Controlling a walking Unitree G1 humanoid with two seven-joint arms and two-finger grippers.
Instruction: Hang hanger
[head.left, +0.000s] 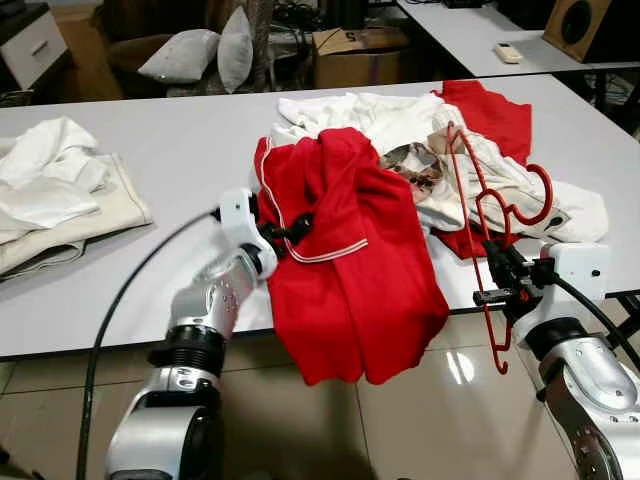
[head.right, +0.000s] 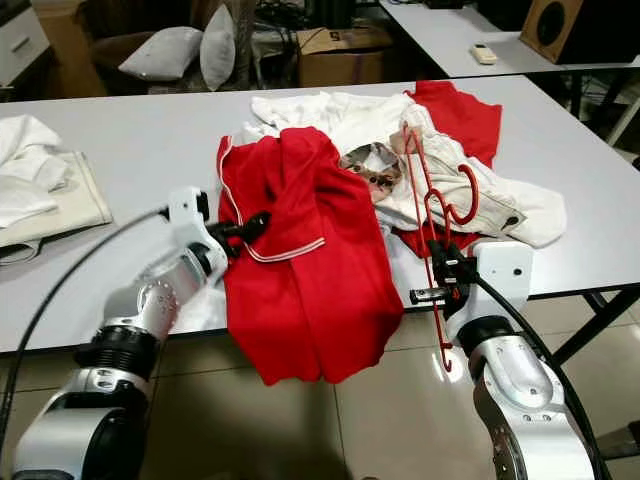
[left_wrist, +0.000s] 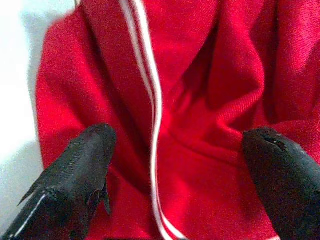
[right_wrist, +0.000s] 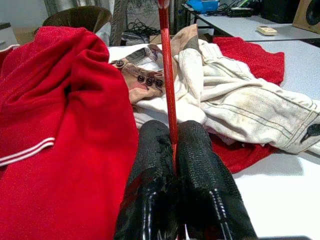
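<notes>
Head views: red hanger (head.left: 490, 215) pinched in right gripper (head.left: 497, 283) at table (head.left: 180, 160) edge, hook resting over white clothes (head.left: 520, 190). Left gripper (head.left: 285, 233) at red shirt (head.left: 350, 260), which droops off the front edge.

L wrist: fingers (left_wrist: 80, 165) spread wide, hovering by the white-striped trim, nothing gripped.

R wrist: fingers (right_wrist: 200, 175) pressed tight on hanger bar.

Progress est.: hanger picked up; shirt not yet on it, hanging still to do.

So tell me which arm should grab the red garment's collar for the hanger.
Left. The left gripper hovers open right at the red garment, its fingers straddling the white-striped edge. The right gripper is shut on the red hanger, so it is occupied.
</notes>
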